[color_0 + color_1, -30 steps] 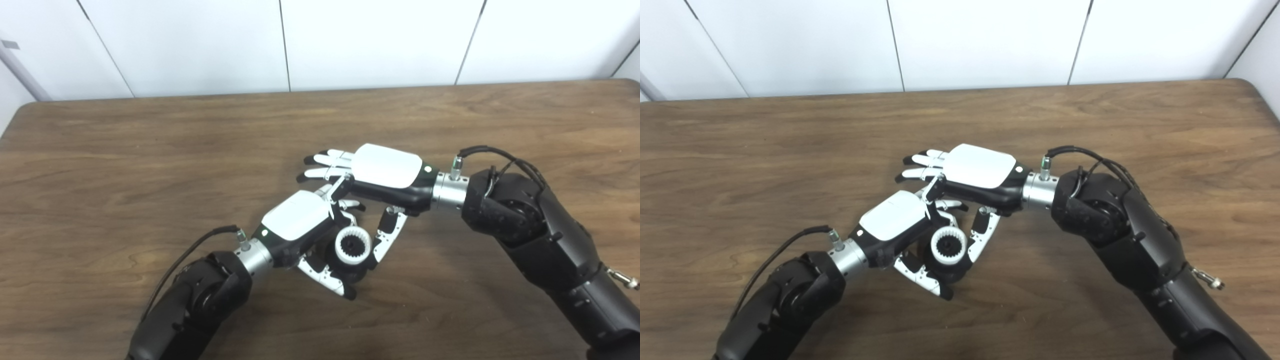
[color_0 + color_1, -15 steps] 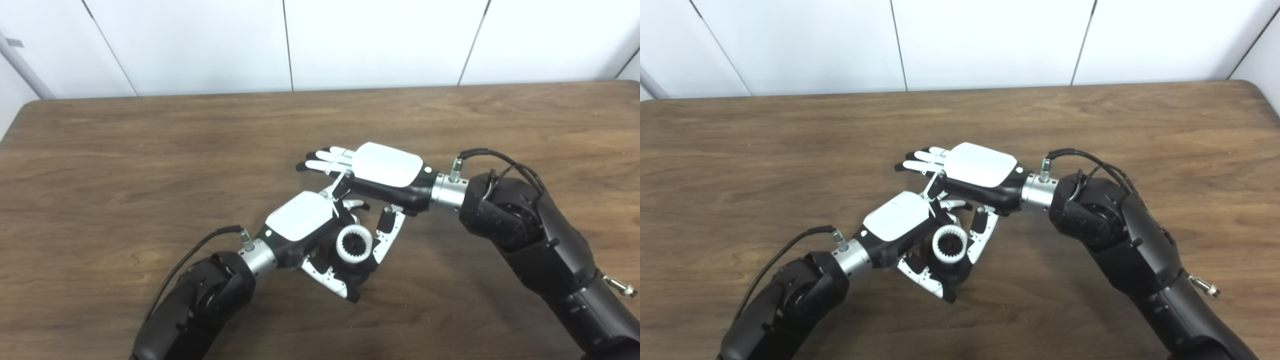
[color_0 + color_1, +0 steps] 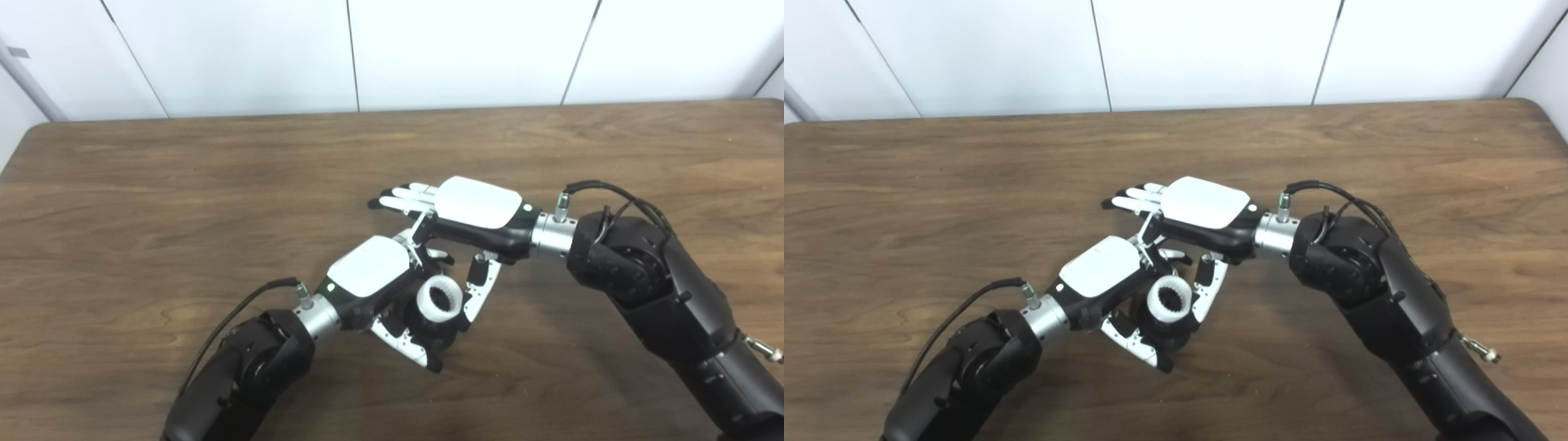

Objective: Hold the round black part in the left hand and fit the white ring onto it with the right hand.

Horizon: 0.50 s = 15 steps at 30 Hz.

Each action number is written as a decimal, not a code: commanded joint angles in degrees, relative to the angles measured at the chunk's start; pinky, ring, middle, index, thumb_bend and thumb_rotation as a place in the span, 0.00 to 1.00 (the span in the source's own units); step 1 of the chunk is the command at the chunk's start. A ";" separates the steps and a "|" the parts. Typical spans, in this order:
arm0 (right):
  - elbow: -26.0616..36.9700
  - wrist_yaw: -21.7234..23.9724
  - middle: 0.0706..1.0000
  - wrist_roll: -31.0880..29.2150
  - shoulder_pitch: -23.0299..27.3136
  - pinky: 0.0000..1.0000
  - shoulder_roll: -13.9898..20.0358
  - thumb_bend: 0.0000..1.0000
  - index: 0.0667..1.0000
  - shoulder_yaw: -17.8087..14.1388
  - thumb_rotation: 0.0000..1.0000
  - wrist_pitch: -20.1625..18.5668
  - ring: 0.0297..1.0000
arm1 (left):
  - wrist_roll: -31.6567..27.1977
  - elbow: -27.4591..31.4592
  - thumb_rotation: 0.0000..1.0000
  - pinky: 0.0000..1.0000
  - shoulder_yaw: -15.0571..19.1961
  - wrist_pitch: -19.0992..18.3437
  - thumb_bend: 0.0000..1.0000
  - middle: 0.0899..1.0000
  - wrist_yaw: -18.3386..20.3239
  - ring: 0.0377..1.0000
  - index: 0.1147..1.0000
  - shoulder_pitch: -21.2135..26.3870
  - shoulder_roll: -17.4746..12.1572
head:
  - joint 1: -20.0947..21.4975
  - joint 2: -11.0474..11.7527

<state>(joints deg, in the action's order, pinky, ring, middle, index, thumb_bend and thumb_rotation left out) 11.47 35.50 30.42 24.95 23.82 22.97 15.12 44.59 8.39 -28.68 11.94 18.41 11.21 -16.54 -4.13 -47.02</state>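
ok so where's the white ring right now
The white ring sits on the round black part held in the left hand, near the middle of the table. The right hand's thumb is at its right side.

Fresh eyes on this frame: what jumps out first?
The white ring, toothed inside, sits atop the round black part cupped in the left hand at mid-table. The right hand hovers just behind, fingers outstretched flat, thumb beside the ring. The wooden table is otherwise plain.

The round black part [image 3: 433,324] is mostly hidden under the white ring [image 3: 439,298] and inside the left hand [image 3: 380,282], whose fingers the right hand [image 3: 471,211] partly covers.
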 commanded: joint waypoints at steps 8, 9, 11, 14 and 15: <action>1.79 -0.36 1.00 -0.43 2.25 1.00 0.29 1.00 0.75 -1.28 0.25 -0.58 1.00 | -0.80 1.41 0.07 1.00 -0.66 2.15 0.52 0.84 -0.09 1.00 0.41 0.09 0.37 | 0.01 0.06; 1.90 -0.30 1.00 -0.36 2.29 1.00 0.35 1.00 0.76 -1.31 0.25 -0.59 1.00 | -0.96 1.36 0.07 1.00 -0.66 2.17 0.52 0.84 -0.02 1.00 0.41 0.07 0.36 | 0.08 0.13; 1.99 -0.37 1.00 -0.13 2.29 1.00 0.42 1.00 0.80 -1.37 0.25 -0.44 1.00 | -1.10 1.29 0.07 1.00 -0.68 2.09 0.52 0.84 0.14 1.00 0.41 0.09 0.38 | 0.14 0.21; 2.35 -0.62 1.00 0.57 2.17 1.00 0.32 1.00 0.85 -1.58 0.27 -0.56 1.00 | -0.98 1.48 0.07 1.00 -0.72 1.61 0.52 0.83 0.66 1.00 0.41 0.21 0.41 | -0.01 0.15; 2.49 -0.67 1.00 0.78 2.11 1.00 0.25 1.00 0.86 -1.65 0.27 -0.69 1.00 | -0.99 1.41 0.07 1.00 -0.68 1.75 0.52 0.83 0.50 1.00 0.41 0.25 0.46 | -0.10 0.20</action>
<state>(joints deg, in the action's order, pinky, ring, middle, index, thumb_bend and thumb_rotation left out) 11.99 36.05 31.14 24.96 24.00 22.32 14.55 44.09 8.39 -28.88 12.27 18.62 10.84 -16.21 -4.13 -46.85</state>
